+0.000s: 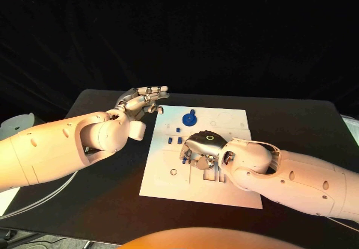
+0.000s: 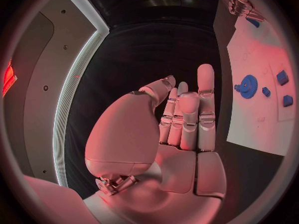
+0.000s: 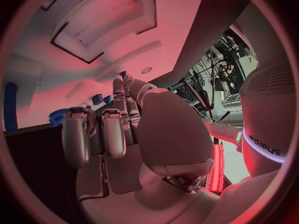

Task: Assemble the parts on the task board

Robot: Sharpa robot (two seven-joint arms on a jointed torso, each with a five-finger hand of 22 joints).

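The white task board (image 1: 224, 119) lies in the middle of the black table. A blue gear (image 1: 189, 118) sits near its far edge, with small blue parts (image 1: 175, 140) just in front of it. My right hand (image 1: 201, 150) is over the board's middle with its fingertips down; thumb and finger pinch a small blue part (image 3: 123, 75), also seen under that hand (image 2: 252, 21). My left hand (image 1: 142, 99) hovers at the board's far left corner, fingers stretched out and holding nothing. The left wrist view shows the gear (image 2: 248, 86) and the small parts (image 2: 282, 77) on the board (image 2: 255, 124).
Narrow slots (image 1: 213, 177) are cut in the board near my right forearm. A pale cable (image 1: 45, 199) loops off the table's left side, and a white object (image 1: 16, 122) stands at the left edge. Bare black table (image 1: 299, 119) lies right of the board.
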